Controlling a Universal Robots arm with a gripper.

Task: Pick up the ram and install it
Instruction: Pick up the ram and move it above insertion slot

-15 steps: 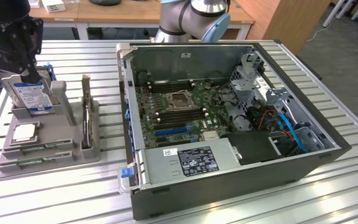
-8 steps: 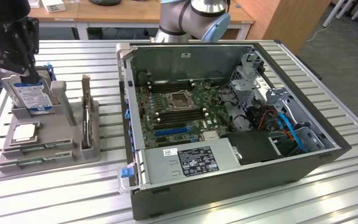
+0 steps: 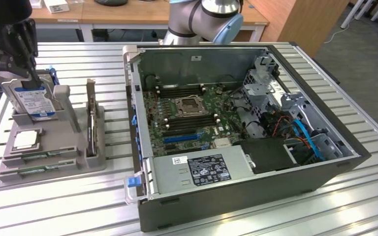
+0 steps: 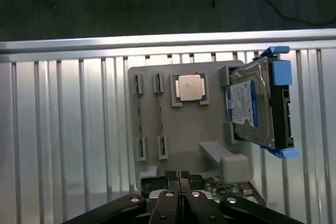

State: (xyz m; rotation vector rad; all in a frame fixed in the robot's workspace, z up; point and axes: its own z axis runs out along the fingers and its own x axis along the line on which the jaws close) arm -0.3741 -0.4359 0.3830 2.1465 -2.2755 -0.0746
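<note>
In the exterior view, the arm's fingers [image 3: 35,73] hang over the far end of the grey tray [image 3: 64,164], just above the hard drive [image 3: 31,101] standing in it. Two ram sticks [image 3: 35,158] lie in slots at the tray's near end, just beyond the processor [image 3: 26,140]. The open computer case [image 3: 241,196] sits on the worktop [image 3: 57,211] to the exterior view's right of the tray.

In the wrist view, the fingers [image 4: 173,178] are pressed together with nothing between them, at the tray's [image 4: 184,129] edge. The ram sticks [image 4: 139,114] rest side by side in their clips on the tray, beside the processor [image 4: 190,87], clear of the fingers.
</note>
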